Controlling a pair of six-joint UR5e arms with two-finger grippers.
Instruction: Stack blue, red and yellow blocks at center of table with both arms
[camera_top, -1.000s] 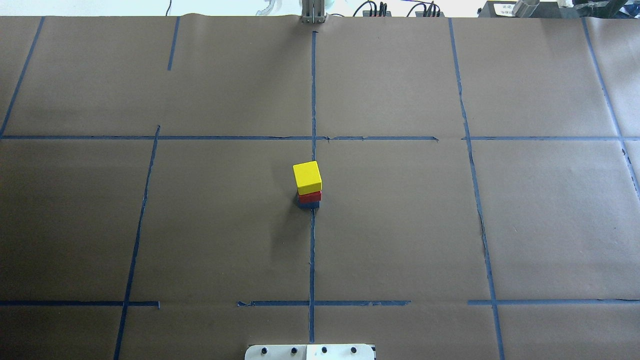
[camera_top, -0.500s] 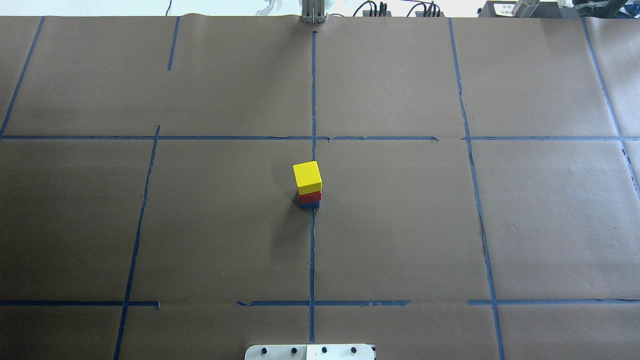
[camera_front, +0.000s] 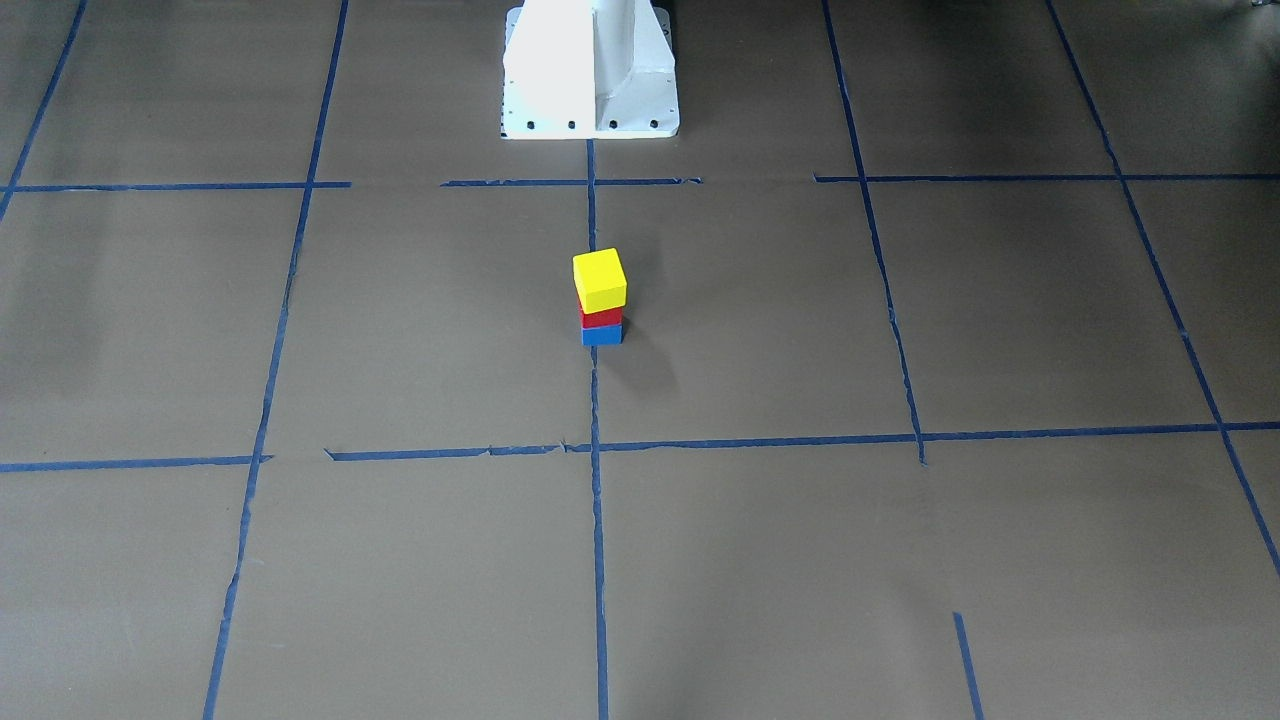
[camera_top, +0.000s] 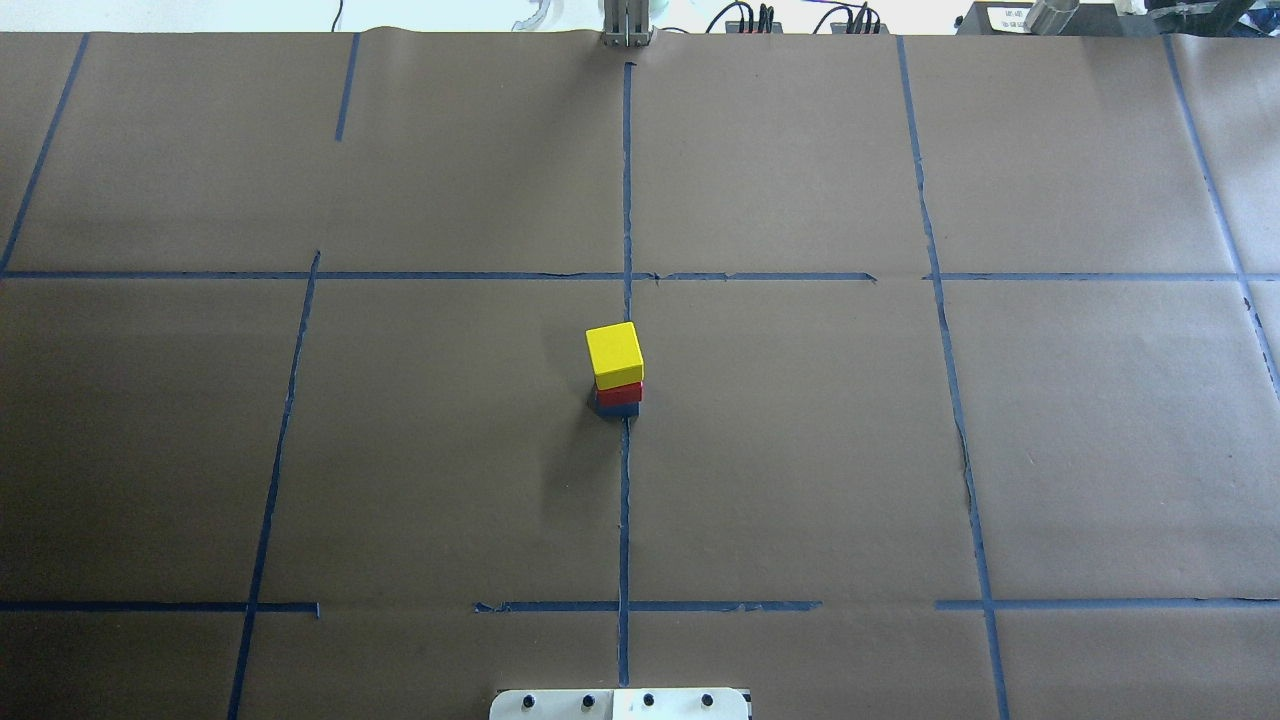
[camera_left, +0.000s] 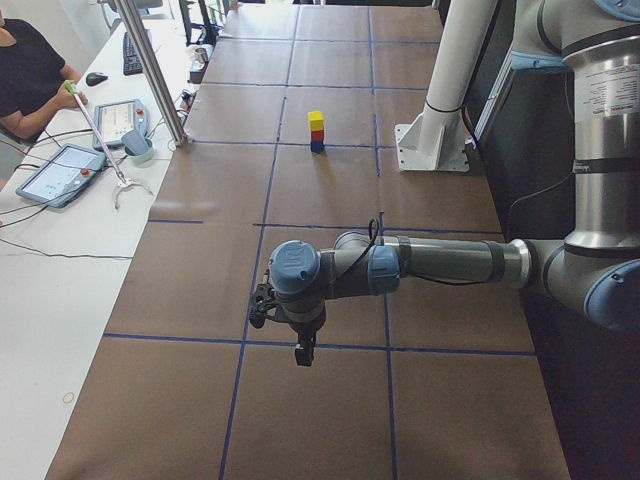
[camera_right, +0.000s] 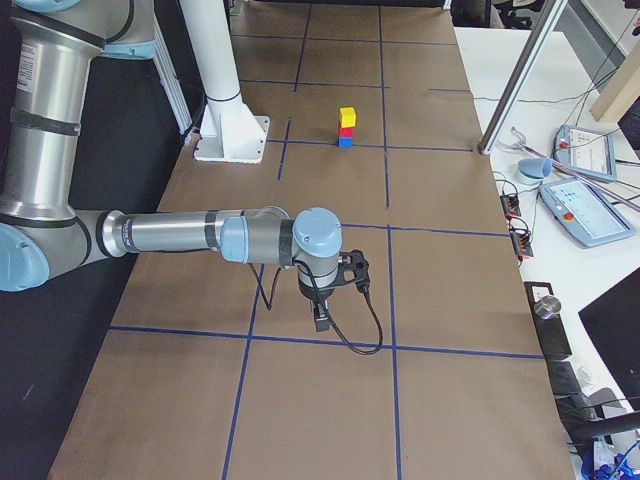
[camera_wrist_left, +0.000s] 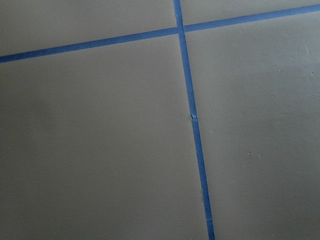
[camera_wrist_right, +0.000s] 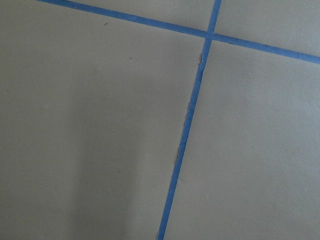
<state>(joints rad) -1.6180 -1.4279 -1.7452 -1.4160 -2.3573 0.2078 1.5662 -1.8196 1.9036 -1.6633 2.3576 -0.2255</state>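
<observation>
A stack stands at the table's centre on the middle blue tape line: yellow block (camera_top: 613, 350) on top, red block (camera_top: 619, 392) in the middle, blue block (camera_top: 619, 409) at the bottom. It also shows in the front view, yellow block (camera_front: 599, 278) topmost. My left gripper (camera_left: 302, 355) hangs far from the stack over the table's left end. My right gripper (camera_right: 321, 322) hangs over the right end. Both show only in the side views, so I cannot tell whether they are open or shut. The wrist views show only brown paper and tape.
The white robot base (camera_front: 590, 70) stands behind the stack. Blue tape lines grid the brown paper. A metal pole (camera_left: 150, 70) rises at the far edge, by a side table with tablets (camera_left: 60, 172) and a seated operator (camera_left: 25, 70).
</observation>
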